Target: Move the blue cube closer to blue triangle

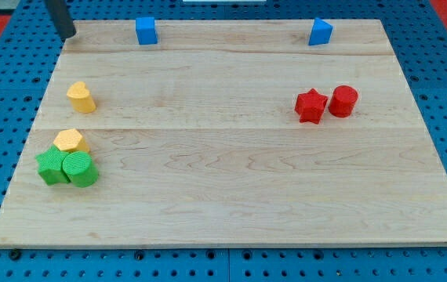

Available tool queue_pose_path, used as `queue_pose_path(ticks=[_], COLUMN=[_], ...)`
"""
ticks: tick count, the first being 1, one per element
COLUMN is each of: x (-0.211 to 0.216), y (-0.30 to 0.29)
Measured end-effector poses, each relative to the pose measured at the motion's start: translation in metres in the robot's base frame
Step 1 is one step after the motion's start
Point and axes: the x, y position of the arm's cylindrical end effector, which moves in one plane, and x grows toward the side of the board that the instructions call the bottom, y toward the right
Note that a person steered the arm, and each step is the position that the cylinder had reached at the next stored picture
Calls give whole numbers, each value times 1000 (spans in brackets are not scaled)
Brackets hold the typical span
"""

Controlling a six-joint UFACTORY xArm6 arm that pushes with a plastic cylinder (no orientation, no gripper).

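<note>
Blue cube point(146, 31) sits along the frame's top edge, right of my tip point(67, 35), apparently clear of it, blue triangle point(320, 32) farther right.

— Where does everything sit on the tabletop point(231, 196)?
— I see the blue cube point(146, 31) and the blue triangle point(320, 32) along the view's top edge, well apart, with the cube on the left. My tip point(68, 35) is near the top-left corner, left of the cube.
— The rest?
— At the right, the red star point(310, 106) is just beside the red cylinder point(343, 102). At the left, a yellow block point(81, 97) sits above a yellow hexagon point(69, 140), which touches the green block point(50, 168) and the green cylinder point(80, 169).
</note>
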Motion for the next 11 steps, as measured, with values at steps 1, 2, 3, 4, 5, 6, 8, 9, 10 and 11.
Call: queue_pose_path(ticks=[1, 2, 3, 4, 5, 6, 8, 9, 10, 11], x=[-10, -12, -12, -10, -3, 7, 21, 32, 42, 39], y=[58, 116, 156, 187, 179, 239, 268, 284, 331, 365])
